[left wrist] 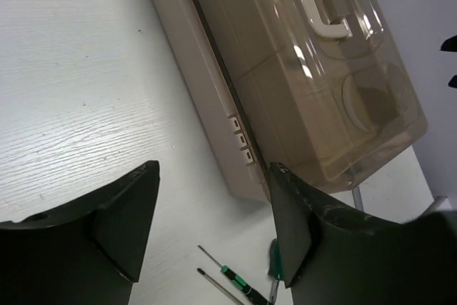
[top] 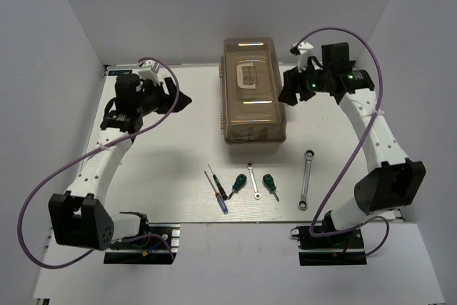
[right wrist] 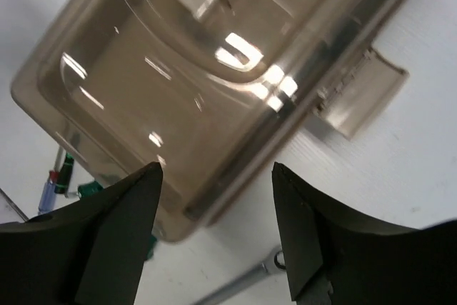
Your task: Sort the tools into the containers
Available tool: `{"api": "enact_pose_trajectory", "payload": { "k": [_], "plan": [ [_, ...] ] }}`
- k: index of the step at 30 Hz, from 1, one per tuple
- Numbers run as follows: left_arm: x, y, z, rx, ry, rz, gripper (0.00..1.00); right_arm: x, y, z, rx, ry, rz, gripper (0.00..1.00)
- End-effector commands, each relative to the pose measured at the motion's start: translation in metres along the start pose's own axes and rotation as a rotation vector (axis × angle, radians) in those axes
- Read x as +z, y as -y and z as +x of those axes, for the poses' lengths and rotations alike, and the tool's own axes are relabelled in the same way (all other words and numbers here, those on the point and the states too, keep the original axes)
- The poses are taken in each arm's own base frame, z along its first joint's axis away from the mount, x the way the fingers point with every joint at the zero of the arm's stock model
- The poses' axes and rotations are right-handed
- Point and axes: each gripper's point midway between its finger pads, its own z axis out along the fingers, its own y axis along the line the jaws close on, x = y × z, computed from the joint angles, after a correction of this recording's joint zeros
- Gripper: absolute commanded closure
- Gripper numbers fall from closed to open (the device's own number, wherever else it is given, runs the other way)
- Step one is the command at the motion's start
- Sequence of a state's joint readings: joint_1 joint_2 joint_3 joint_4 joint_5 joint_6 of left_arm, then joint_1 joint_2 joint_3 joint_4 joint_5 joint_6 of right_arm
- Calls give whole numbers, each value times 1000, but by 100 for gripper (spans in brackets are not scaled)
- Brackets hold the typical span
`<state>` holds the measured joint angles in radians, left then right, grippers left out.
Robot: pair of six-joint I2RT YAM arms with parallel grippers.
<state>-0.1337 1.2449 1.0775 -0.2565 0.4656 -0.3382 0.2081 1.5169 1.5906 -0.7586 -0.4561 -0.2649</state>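
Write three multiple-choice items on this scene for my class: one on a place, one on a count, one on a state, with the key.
1. Where does the longer wrench lie among the other tools? A. leftmost B. in the middle C. rightmost
2. How many stubby green-handled screwdrivers lie on the table? A. one B. two C. four
3. How is the toolbox lid? A. shut B. propped open C. removed
Key: 1 C, it lies furthest right, apart from the rest; 2 B, one lies either side of the small wrench; 3 A, the brown lid sits flush on its base.
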Motion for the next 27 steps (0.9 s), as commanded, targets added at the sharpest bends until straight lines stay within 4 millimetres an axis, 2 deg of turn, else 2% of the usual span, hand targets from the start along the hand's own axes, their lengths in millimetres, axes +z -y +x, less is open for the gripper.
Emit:
{"api": "enact_pose_trajectory", "payload": {
  "k": [1, 3, 4, 6, 7, 8, 9, 10, 11, 12, 13, 14, 15, 16, 17, 18, 19, 21, 22, 27],
  "plan": [
    [8, 13, -10, -14, -22, 67, 26, 19, -8, -35, 52, 52, -10, 31],
    [10, 18, -10, -24, -31, 92, 25, 25, -13, -53, 39, 74, -14, 31],
    [13, 16, -9, -35, -35, 90, 23, 37, -14, -65, 60, 80, -18, 31],
    [14, 17, -11, -41, -27, 93, 23, 51, -18, -74, 68, 93, -43, 34],
    [14, 19, -13, -35, -22, 105, 23, 51, -24, -89, 79, 135, -54, 36],
    [14, 19, -13, -35, -22, 105, 23, 61, -27, -90, 88, 131, -66, 39],
    [14, 19, -13, -35, -21, 105, 23, 69, -25, -96, 73, 151, -73, 45],
    [16, 17, -13, -35, -20, 106, 23, 73, -34, -105, 104, 169, -89, 50],
    [16, 20, -15, -28, -16, 124, 27, 89, -33, -104, 135, 154, -96, 58],
    [18, 23, -13, -27, -24, 148, 54, 91, -32, -113, 153, 168, -78, 72],
    [18, 26, -14, -21, -20, 163, 73, 92, -36, -121, 178, 176, -76, 78],
    [20, 26, -14, -19, -21, 174, 87, 109, -29, -112, 224, 142, -54, 82],
    [19, 31, -17, -14, -21, 194, 91, 110, -28, -118, 233, 157, -55, 80],
    [21, 29, -15, -19, -28, 191, 90, 112, -29, -120, 241, 163, -57, 77],
    [20, 33, -19, -9, -17, 207, 84, 117, -29, -117, 274, 157, -60, 72],
    [22, 31, -17, -23, -26, 204, 74, 119, -28, -123, 273, 183, -64, 63],
    [23, 31, -19, -18, -18, 207, 56, 119, -30, -124, 279, 186, -68, 56],
    [23, 32, -21, -12, -10, 210, 44, 129, -30, -118, 308, 169, -67, 51],
    [26, 31, -18, -19, -23, 215, 35, 132, -29, -116, 314, 163, -49, 42],
    [30, 36, -27, -18, -4, 247, 29, 146, -19, -108, 369, 148, -3, 41]
  ]
}}
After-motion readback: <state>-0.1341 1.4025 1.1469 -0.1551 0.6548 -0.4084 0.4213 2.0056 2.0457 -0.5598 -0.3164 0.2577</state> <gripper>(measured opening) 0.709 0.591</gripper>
